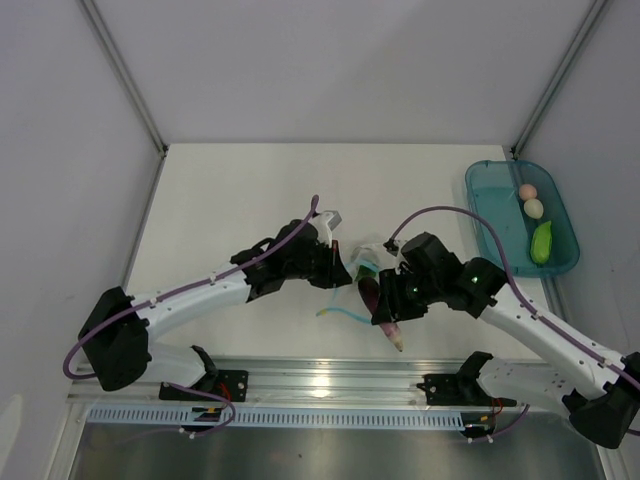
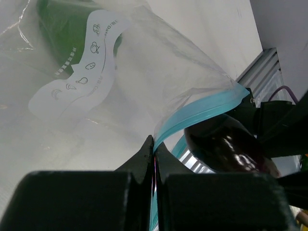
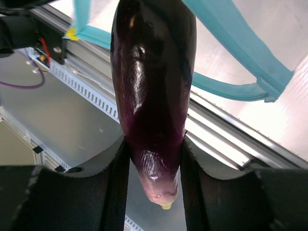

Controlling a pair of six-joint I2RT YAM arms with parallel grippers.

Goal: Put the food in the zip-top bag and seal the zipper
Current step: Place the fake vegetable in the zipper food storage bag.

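**Right claw clamps eggplant at bag mouth, left claw pinches zipper**

Right gripper [image 3: 153, 159]: jaws narrowed onto the purple eggplant [image 3: 154, 86], one finger on each side near its pale stem end. The pale tip pokes out behind the fingers, and the dark body runs forward out of the claw.
Just past the eggplant's front end is the open mouth of the zip-top bag [image 2: 96, 134]. The teal zipper [image 3: 231, 33] loops to either side of the eggplant.
Cannot tell how far in the front end is.

Left gripper [image 2: 154, 149]: jaws fully closed, pinching the zipper strip at the bag's mouth edge. The strip rises from between the fingertips and curves off to the claw's right.
The eggplant and the right claw are right there, close beside it. Ahead of the left claw the clear crinkly bag spreads out.
The green bell pepper [image 2: 62, 19] shows through the plastic at the far end, behind a white printed label [image 2: 82, 82].

Both claws meet mid-table [image 1: 230, 200], close to the metal rail [image 1: 330, 380].
Well out to the right claw's far right is a teal tray [image 1: 495, 200]. It holds the pink ball [image 1: 527, 191], the whitish egg [image 1: 534, 208] and the light green long vegetable [image 1: 541, 243].
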